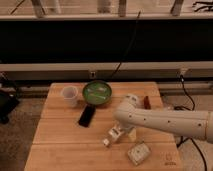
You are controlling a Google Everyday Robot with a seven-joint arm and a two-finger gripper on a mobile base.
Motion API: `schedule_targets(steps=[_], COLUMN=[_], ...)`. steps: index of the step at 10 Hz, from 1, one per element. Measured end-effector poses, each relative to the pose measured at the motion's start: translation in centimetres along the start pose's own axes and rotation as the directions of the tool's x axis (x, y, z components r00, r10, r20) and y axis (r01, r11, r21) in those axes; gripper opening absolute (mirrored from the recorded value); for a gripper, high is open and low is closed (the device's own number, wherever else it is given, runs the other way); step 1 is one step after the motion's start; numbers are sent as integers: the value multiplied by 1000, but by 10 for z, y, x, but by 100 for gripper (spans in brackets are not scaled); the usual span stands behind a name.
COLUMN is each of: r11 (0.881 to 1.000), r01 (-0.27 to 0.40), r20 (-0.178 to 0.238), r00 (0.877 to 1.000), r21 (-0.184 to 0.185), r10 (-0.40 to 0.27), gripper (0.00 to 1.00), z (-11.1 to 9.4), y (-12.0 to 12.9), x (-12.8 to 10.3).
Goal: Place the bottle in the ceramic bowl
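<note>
Camera view looks down on a wooden table (55, 145) with the white arm (165, 120) reaching in from the right. Its elbow is bent so that the gripper (125, 134) comes down over the near-middle of the top. It sits right at the bottle (111, 137), which lies on its side on the wood, slanted with one end toward the near left. Whether the gripper has closed on the bottle or merely stands over it cannot be told, as the wrist hides the contact.

The ceramic bowl (97, 92) stands at the far edge, well apart from the bottle. Its green inside faces up, so the task is not yet done. I judge this to be the grasping step, with the lift and carry to the far side to come.

A translucent cup (69, 95) stands just left of the bowl. A dark flat object (86, 116) (perhaps a phone) lies between bowl and bottle, so the carry should pass above it. A squarish white packet (138, 152) lies near the gripper on its near right, close enough to be nudged.
</note>
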Motion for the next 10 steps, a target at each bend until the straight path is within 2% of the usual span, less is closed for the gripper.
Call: schedule_targets(steps=[10], r11=[1000], r01=[13], r20=[8], r00=[1000], r21=[-1], r10=[-13], gripper=[80], z=[14], y=[1], x=[-9])
